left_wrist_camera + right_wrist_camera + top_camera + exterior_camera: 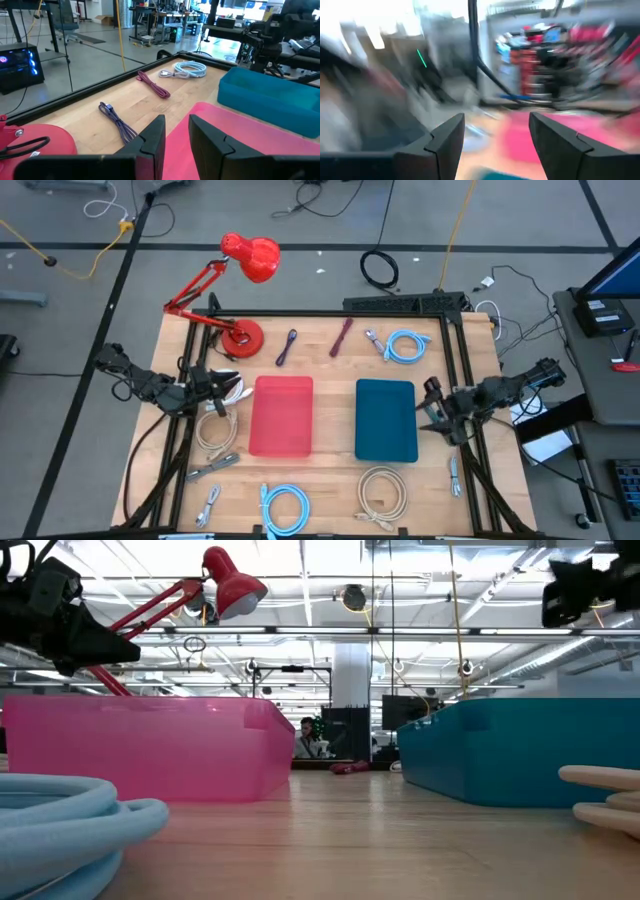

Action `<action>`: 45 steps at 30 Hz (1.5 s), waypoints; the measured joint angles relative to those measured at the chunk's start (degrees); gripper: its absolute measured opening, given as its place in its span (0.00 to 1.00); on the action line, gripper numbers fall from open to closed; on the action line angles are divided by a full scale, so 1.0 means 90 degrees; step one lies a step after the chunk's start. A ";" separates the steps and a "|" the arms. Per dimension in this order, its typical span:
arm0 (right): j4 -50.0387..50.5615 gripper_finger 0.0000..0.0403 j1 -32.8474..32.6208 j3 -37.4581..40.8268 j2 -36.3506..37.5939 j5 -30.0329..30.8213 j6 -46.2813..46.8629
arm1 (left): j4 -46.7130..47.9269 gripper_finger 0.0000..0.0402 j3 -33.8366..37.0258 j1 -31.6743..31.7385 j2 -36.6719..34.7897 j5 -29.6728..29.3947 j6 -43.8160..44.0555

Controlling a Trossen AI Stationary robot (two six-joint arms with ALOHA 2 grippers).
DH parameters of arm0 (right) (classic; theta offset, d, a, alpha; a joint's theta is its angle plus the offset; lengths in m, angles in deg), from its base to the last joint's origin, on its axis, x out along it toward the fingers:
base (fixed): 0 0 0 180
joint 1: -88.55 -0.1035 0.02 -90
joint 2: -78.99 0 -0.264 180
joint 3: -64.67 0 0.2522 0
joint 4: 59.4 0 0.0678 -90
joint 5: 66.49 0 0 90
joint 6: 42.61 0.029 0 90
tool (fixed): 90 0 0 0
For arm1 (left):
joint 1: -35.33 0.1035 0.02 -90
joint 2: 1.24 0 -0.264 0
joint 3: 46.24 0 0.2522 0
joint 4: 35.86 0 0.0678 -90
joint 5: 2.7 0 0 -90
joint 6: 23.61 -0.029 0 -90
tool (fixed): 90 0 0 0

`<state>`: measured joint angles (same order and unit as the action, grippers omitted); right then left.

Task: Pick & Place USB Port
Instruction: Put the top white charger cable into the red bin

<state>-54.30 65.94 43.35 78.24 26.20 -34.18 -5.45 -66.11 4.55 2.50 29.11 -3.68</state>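
USB cables lie all round the two bins: I see a purple one [287, 346] and a maroon one [341, 337] near the far edge, a blue coil [404, 346] to their right, a second blue coil [284, 506] and a beige coil [382, 493] along the near edge, and another beige coil [214, 430] left of the pink bin [281, 415]. The pink bin sits left of centre and the teal bin [386, 419] right of it, apart, with a bare strip of wood between them; from above I see nothing inside either. My left gripper [222, 389] hangs just beside the pink bin's left rim, near the red lamp's [243, 336] base, fingers [154, 137] a narrow gap apart and holding nothing. My right gripper [432, 412] is at the teal bin's right rim, fingers [448, 135] spread wide, nothing between them. A black frame [330, 313] runs along the table's [335, 480] far edge and sides. The widest bare wood is the gap between the bins and the strip between the two near coils.
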 joint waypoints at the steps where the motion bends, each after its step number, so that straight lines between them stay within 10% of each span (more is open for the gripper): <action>1: -0.0347 0.53 0.0000 0.0002 -0.0009 0.0015 0.0916 | 0.0000 0.22 0.0000 0.0000 0.0000 0.0001 0.0000; 9: -0.4106 0.53 0.0002 0.0049 -0.0179 0.2723 0.4402 | -0.0100 0.22 0.0000 0.0007 0.0001 -0.0288 -0.0039; 17: -0.4892 0.53 0.0005 0.0049 -0.0190 0.4628 0.2678 | -0.3385 0.22 0.0002 0.0184 0.0001 -0.1624 0.2296; 26: -0.4784 0.53 0.0005 0.0053 -0.0190 0.6852 0.2492 | -0.8154 0.22 0.0000 0.0478 -0.0002 -0.2268 0.1066; 34: -0.4631 0.53 0.0005 0.0053 -0.0190 0.7058 0.2460 | -0.8978 0.22 -0.0393 0.0734 0.0066 0.0600 0.0745; 39: -0.4356 0.53 0.0005 0.0053 -0.0190 0.7041 0.2595 | -0.5811 0.22 -0.3067 0.0829 0.0995 0.3710 -0.1103; 45: -0.4119 0.53 0.0002 0.0058 -0.0190 0.6748 0.2397 | 0.1699 0.22 -0.7043 0.0831 0.3848 0.2686 -0.0570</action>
<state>-91.37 65.96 43.88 76.53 86.93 -12.61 9.84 -129.49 12.02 37.13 53.28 -8.82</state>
